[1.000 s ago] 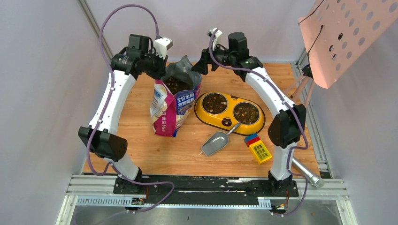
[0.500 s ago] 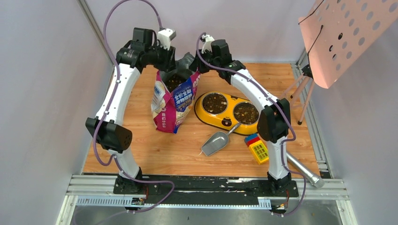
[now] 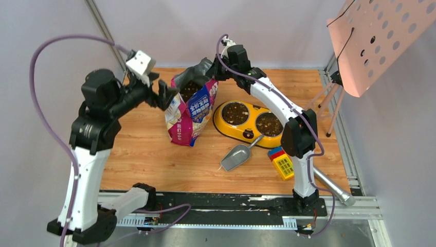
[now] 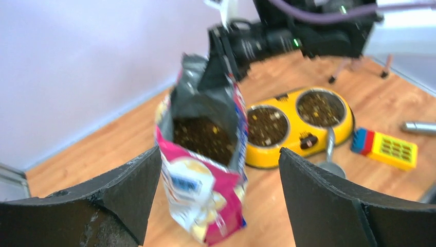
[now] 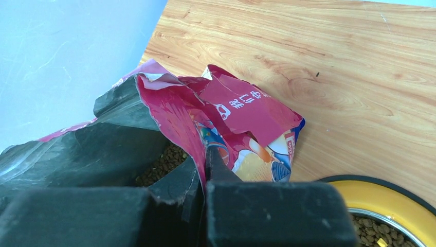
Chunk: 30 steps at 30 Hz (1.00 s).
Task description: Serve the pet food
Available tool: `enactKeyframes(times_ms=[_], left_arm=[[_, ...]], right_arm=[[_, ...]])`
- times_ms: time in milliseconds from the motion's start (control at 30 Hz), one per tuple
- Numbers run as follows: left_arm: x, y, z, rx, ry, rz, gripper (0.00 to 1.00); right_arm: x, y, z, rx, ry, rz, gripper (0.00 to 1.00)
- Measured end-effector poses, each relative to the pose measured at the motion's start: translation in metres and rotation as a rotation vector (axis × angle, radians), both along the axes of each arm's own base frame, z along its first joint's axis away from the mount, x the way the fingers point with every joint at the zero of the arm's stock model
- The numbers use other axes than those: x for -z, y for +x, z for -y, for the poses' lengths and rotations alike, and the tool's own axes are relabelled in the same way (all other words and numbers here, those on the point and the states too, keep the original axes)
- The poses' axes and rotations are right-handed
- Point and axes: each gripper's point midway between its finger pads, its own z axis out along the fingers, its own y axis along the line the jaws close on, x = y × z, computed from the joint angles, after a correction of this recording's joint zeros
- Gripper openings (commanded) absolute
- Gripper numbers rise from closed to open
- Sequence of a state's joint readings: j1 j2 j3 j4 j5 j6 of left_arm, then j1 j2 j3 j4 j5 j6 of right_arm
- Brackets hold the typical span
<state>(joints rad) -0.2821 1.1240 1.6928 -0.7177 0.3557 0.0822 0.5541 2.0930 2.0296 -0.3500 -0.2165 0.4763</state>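
The right gripper (image 5: 205,159) pinches the cat food bag (image 3: 193,116) by its torn rim at 1 o'clock, probably to hold it upright and open. At the bag's 9 o'clock the left gripper (image 3: 164,96) hangs spread, clear of it. Kibble (image 3: 191,88) sits inside the bag, and both bowls of the feeder (image 3: 250,135) hold some.

Left fingers (image 4: 103,206) apart, right fingers (image 5: 272,216) together.

One yellow plastic double-bowl feeder (image 3: 252,114); one glossy blue-and-magenta bag (image 3: 191,110) beside it; one grey metal scoop (image 3: 235,157). One multicoloured toy block (image 3: 283,163); one silver cylinder (image 3: 334,189).
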Motion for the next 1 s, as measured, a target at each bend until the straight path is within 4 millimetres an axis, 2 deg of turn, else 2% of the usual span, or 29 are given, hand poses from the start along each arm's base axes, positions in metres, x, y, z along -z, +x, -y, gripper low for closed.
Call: enactKeyframes(times_ms=[67,167,233,300,433,533,700,767,867,1000], left_arm=[[0.017,-0.027,-0.004,0.018,0.008,-0.028,0.91],[0.062,-0.037,-0.001,0.04,0.047,-0.143,0.91],[0.091,-0.033,0.003,0.047,0.079,-0.236,0.9],[0.111,-0.023,0.009,0.05,0.105,-0.309,0.9],[0.138,-0.007,0.019,0.049,0.148,-0.401,0.9],[0.142,-0.002,0.022,0.036,0.174,-0.438,0.87],[0.131,0.014,0.021,-0.017,0.192,-0.444,0.66],[0.13,0.02,0.021,-0.027,0.205,-0.453,0.62],[0.137,0.023,0.021,-0.021,0.233,-0.491,0.65],[0.149,0.018,0.023,0.006,0.262,-0.548,0.78]], right_arm=[[0.0,0.0,-0.001,0.01,0.003,-0.004,0.01],[0.0,0.0,-0.002,0.022,0.006,-0.009,0.0],[0.0,0.0,-0.002,0.023,0.008,-0.01,0.0],[0.0,-0.001,-0.003,0.024,0.009,-0.012,0.0],[0.0,-0.001,-0.003,0.032,0.011,-0.016,0.0],[0.001,-0.002,-0.002,0.039,0.011,-0.02,0.0],[0.001,-0.003,-0.004,0.052,0.007,-0.016,0.0],[0.0,-0.003,-0.005,0.061,0.008,-0.017,0.0],[0.0,-0.004,-0.005,0.072,0.008,-0.021,0.0],[0.0,-0.003,-0.004,0.085,0.012,-0.029,0.0]])
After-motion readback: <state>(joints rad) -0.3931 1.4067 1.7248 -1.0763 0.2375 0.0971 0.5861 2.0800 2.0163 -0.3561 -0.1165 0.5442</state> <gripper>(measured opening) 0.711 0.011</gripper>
